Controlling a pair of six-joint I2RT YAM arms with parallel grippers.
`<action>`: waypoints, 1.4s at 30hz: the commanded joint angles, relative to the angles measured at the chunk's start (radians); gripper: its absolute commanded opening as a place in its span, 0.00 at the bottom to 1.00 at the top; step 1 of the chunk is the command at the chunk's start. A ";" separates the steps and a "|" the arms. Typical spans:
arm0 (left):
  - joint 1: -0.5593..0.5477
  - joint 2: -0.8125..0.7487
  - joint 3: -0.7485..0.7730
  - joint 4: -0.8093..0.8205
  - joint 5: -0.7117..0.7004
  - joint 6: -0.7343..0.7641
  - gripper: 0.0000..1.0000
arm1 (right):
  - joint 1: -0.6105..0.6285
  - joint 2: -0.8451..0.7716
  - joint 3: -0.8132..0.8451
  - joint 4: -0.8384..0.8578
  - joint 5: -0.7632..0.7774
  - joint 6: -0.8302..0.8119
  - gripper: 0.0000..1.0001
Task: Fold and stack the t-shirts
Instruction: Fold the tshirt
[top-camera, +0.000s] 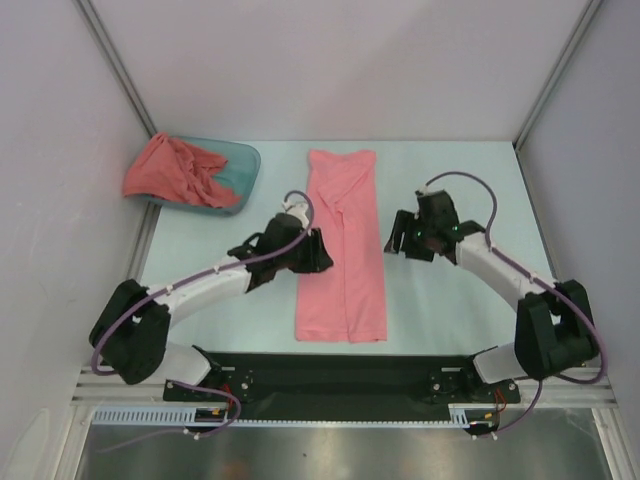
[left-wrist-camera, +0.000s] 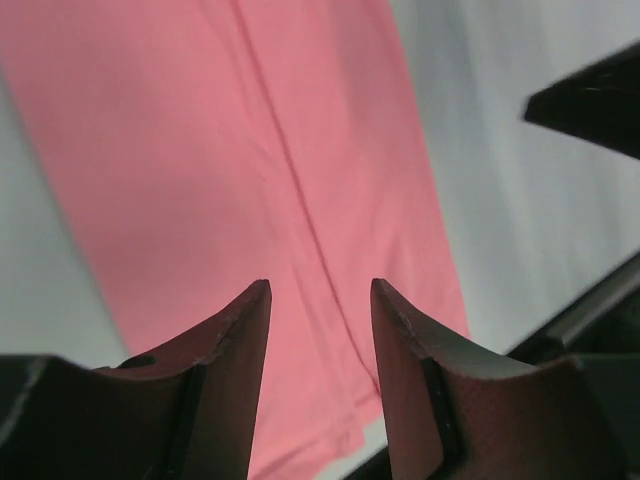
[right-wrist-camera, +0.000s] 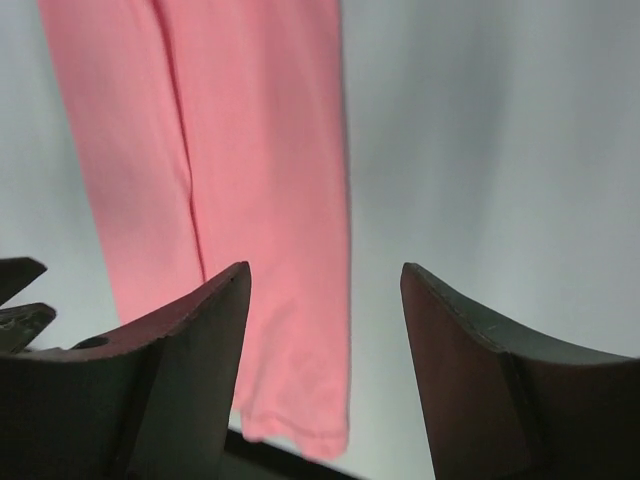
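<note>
From above I see the light salmon-pink t-shirt (top-camera: 342, 250), folded into a long narrow strip, lying flat mid-table and running from 12 to 6 o'clock. Its long edges are fairly straight, and its hem edge lies near the arm bases. My left gripper (left-wrist-camera: 318, 290) sits at the strip's 9 o'clock edge, fingers parted over the cloth with nothing between them. Whether the tips touch the fabric I can't tell. My right gripper (right-wrist-camera: 325, 272) hangs just off the 3 o'clock edge, also spread and holding nothing. The pale table surface (top-camera: 460, 310) shows on both sides of the strip. At 10 o'clock the darker coral-red t-shirt (top-camera: 178, 172) lies crumpled across the teal translucent plastic tub (top-camera: 245, 160), spilling over its left rim.
</note>
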 joint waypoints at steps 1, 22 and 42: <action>-0.165 -0.133 -0.089 0.035 -0.094 -0.078 0.50 | 0.144 -0.166 -0.133 -0.009 0.055 0.044 0.67; -0.547 0.110 -0.179 0.140 -0.174 -0.407 0.40 | 0.332 -0.713 -0.647 -0.009 -0.002 0.239 0.53; -0.567 0.044 -0.231 0.147 -0.206 -0.453 0.00 | 0.344 -0.687 -0.665 0.031 -0.002 0.245 0.53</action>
